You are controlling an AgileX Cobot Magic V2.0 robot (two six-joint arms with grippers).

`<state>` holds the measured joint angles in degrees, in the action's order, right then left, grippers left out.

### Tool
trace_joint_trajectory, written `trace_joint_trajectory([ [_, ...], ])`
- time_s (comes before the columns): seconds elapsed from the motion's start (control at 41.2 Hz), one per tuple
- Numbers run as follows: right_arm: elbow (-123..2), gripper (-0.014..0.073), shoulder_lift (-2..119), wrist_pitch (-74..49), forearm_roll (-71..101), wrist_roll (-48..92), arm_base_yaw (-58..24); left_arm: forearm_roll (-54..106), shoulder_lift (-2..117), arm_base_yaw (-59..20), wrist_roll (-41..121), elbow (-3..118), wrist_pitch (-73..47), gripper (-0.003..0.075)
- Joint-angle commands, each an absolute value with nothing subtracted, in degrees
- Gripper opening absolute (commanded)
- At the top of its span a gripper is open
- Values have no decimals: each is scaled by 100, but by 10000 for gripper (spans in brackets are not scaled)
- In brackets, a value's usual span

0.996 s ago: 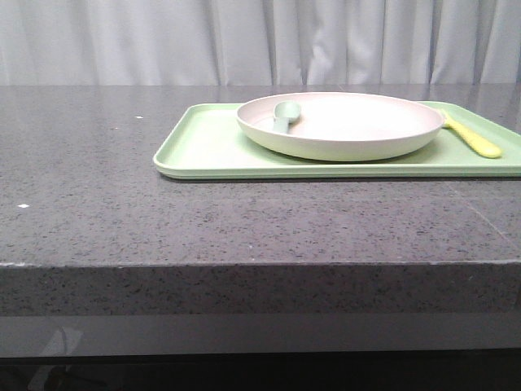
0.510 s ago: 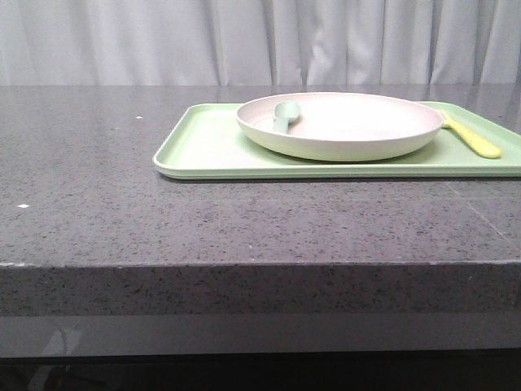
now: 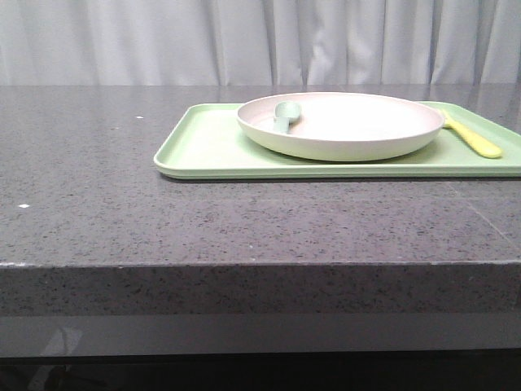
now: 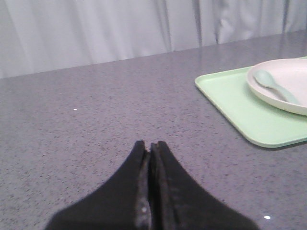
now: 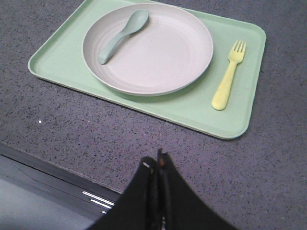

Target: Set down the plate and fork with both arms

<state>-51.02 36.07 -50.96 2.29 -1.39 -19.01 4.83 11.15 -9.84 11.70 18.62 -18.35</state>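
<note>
The off-white plate (image 3: 342,124) sits on a light green tray (image 3: 203,151) at the right of the table. It also shows in the right wrist view (image 5: 148,48) and the left wrist view (image 4: 288,81). The pale yellow fork (image 3: 472,138) lies on the tray to the right of the plate (image 5: 229,76). My left gripper (image 4: 149,143) is shut and empty, low over bare table to the left of the tray. My right gripper (image 5: 155,160) is shut and empty, above the table's front edge, short of the tray. Neither gripper shows in the front view.
A small grey-green spoon (image 3: 284,114) lies in the plate's left part (image 5: 122,34). The tray (image 5: 62,62) lies on a dark grey speckled table (image 3: 98,195). The table's front edge (image 5: 53,165) is close under my right gripper. A white curtain (image 3: 163,41) hangs behind.
</note>
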Motion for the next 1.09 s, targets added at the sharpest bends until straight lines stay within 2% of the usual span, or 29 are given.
trace_joint_trajectory([
  [0.0, -5219, -118, 3604, -4733, 146, -103, -1891, 441, 696, -768, 1169, 1377, -793, -20],
  [0.194, -5219, -118, 3604, -4733, 146, -103, -1891, 549, 149, -431, 1169, 383, 0, -20],
  [0.364, -5219, -118, 3604, -4733, 146, -103, -1891, 1056, -185, 11, 1169, -76, 230, -20],
  [0.729, -5219, -118, 3604, -4737, 146, -103, -1891, 1111, -146, 24, 1143, -63, 134, -20],
  [0.947, -5219, -118, 3604, -4737, 146, -103, -1891, 397, -167, 24, 0, -63, 159, -20],
  [1.069, -5219, -118, 3604, -4737, 146, -103, -1891, 332, -167, 24, 0, -63, 169, -20],
])
